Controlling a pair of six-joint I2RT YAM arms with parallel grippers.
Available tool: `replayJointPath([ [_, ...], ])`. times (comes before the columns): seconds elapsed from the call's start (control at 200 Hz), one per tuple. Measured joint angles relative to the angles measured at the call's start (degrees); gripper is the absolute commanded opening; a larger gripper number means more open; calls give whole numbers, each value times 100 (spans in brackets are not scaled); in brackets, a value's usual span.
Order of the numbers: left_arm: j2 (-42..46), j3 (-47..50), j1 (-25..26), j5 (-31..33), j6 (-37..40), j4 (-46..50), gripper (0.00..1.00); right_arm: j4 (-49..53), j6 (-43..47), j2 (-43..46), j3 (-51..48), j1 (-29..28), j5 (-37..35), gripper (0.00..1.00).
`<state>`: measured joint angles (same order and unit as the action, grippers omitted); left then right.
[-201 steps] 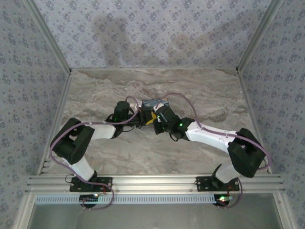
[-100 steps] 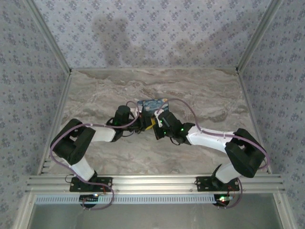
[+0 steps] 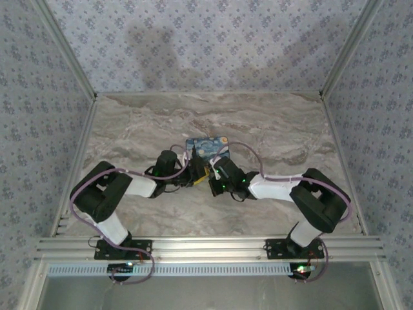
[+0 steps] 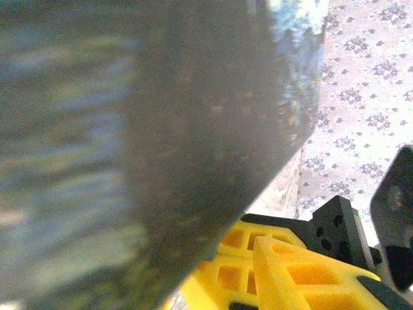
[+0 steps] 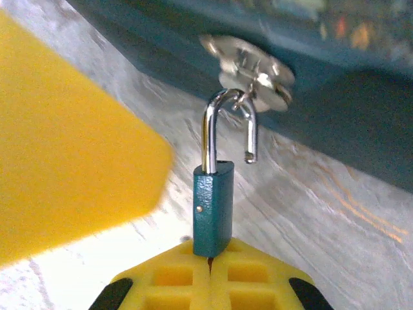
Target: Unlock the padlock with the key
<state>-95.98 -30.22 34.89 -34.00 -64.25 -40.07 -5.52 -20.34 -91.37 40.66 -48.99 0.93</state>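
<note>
The tiny blue padlock (image 5: 213,206) stands upright, its lower end clamped by my right gripper (image 5: 210,258), which is shut on it. Its silvery shackle (image 5: 210,129) is sprung open: one leg hangs free while the loop still hooks through the metal hasp (image 5: 255,68) of the painted box (image 3: 208,147). My left gripper (image 4: 255,248) sits right under the box's blurred side (image 4: 129,129), yellow fingers parted with nothing visible between them. One left finger (image 5: 64,148) looms beside the padlock. The key is hidden. From above, both grippers (image 3: 193,169) (image 3: 211,171) meet in front of the box.
The box lies flat mid-table on the marble-patterned top (image 3: 129,123). Patterned walls (image 3: 206,45) close off the back and both sides. A metal rail (image 3: 206,245) runs along the near edge by the arm bases.
Both grippers have drawn back toward the near edge, staying together. The box has shifted slightly and now lies flat just behind them.
</note>
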Motion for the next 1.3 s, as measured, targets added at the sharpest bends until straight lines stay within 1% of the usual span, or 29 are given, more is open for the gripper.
replayJointPath([
  [0.23, 439, 227, -11, 149, 0, 199, 43, -17, 9, 4, -111, 26, 44, 0],
  [0.38, 896, 354, -101, 262, 107, 496, 48, 20, 109, 101, -155, 87, 111, 0],
  [0.575, 1810, 382, -317, 603, 433, 1259, 55, 164, 415, 229, -151, 179, 192, 0],
  [0.67, 2247, 378, -428, 852, 643, 1751, 60, 317, 621, 238, -109, 188, 205, 0],
  [0.8, 2575, 240, -542, 1246, 957, 2601, 61, 516, 901, 236, 2, 188, 238, 0],
  [0.899, 2568, -59, -625, 1482, 1165, 3163, 60, 540, 1054, 236, 42, 188, 328, 0],
  [1.059, 2251, -437, -713, 1604, 1305, 3412, 57, 671, 1283, 234, 136, 144, 334, 0],
  [1.134, 2028, -549, -715, 1626, 1346, 3418, 54, 767, 1425, 232, 216, 87, 291, 0],
  [1.299, 1593, -748, -715, 1624, 1397, 3436, 42, 933, 1690, 162, 382, 9, 214, 0],
])
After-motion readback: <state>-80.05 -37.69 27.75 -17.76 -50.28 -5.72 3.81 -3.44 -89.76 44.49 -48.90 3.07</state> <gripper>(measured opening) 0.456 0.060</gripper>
